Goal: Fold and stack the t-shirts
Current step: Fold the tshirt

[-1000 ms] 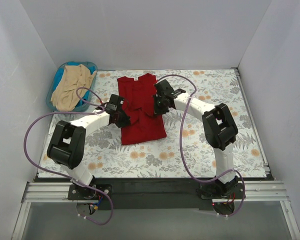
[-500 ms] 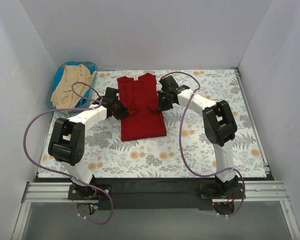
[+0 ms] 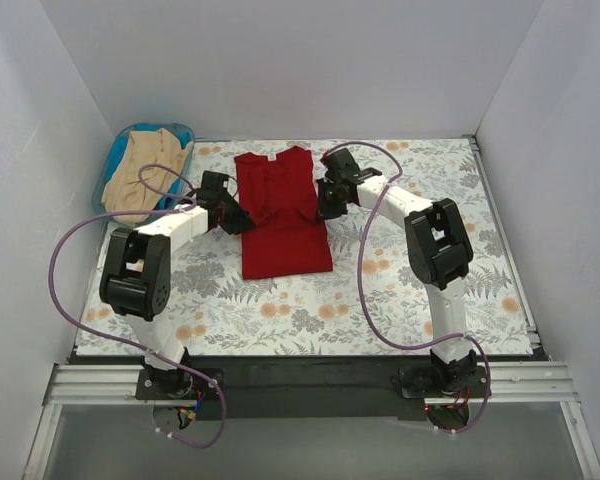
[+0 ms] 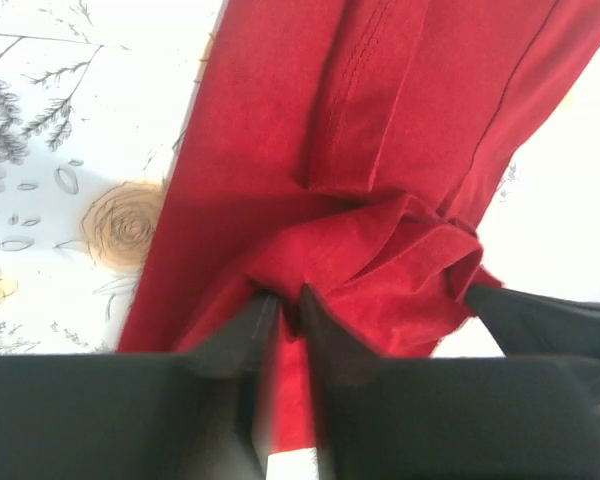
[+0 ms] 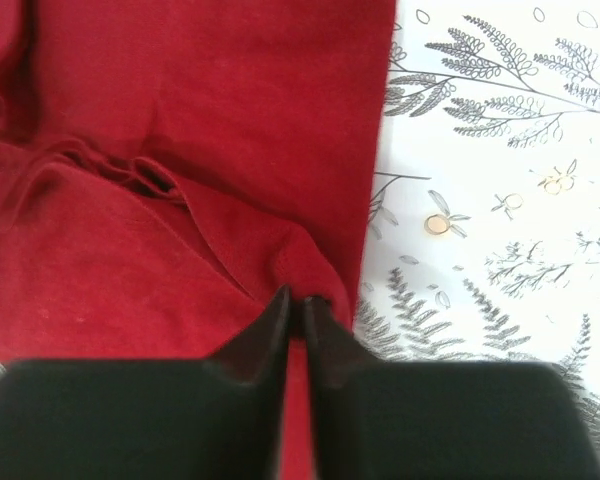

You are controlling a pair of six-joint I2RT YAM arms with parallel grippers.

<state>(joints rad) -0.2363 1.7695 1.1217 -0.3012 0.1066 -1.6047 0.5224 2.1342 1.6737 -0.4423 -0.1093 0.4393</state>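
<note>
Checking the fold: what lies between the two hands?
Only the dark red t-shirt, its cloth running from the left hand to the right hand, shown in the top view.

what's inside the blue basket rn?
A crumpled beige t-shirt fills the blue basket. It covers the basket floor, so anything lying beneath the shirt can't be seen.

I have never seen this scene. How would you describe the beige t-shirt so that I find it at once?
Look at the flowered table; at its far left corner stands a blue plastic basket. The beige t-shirt lies crumpled inside it. The only other garment, the dark red t-shirt, lies on the table itself, outside the basket.
</note>
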